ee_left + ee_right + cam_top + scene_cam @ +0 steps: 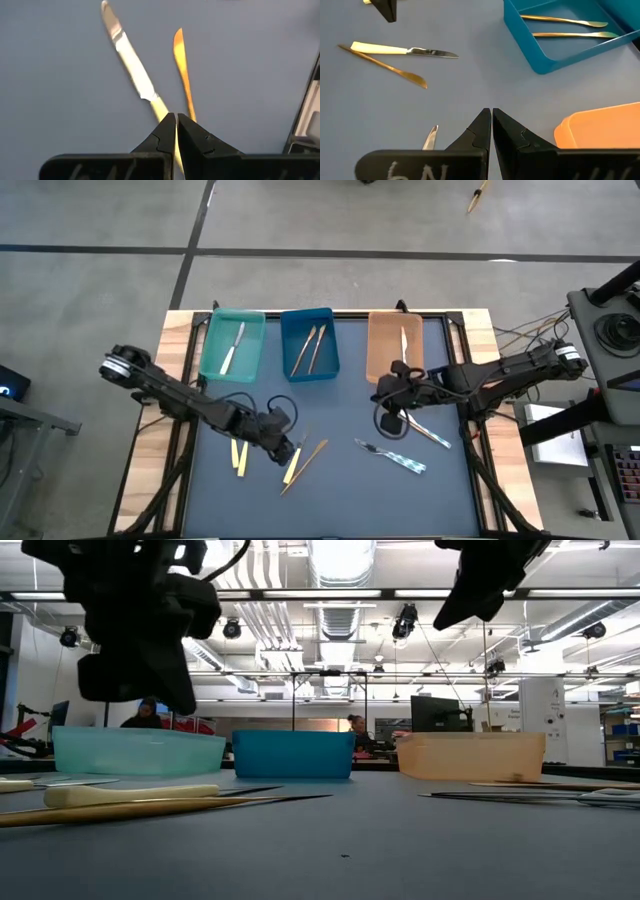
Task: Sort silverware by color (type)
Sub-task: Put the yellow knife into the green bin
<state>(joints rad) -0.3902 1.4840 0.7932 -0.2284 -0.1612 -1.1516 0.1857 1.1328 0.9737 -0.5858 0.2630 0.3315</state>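
Observation:
My left gripper (289, 446) is shut and hovers above the mat, over a cream-handled knife (131, 66) and a gold-coloured metal knife (183, 68) that lie crossed flat on it. My right gripper (491, 114) is shut and hangs over the mat near the orange tray (382, 355), holding nothing. More cream-handled pieces (238, 458) lie left of the pair. Two silver, blue-handled pieces (392, 456) (430, 434) lie on the mat's right half. The teal tray (214, 350) holds a cream knife, the blue tray (330, 352) two gold-coloured pieces, the orange tray one piece.
The three trays stand in a row along the mat's far edge. Both arms hang well above the tabletop in the low view. Bare mat lies in the middle between the two grippers and along the near edge. People sit in the room beyond the table.

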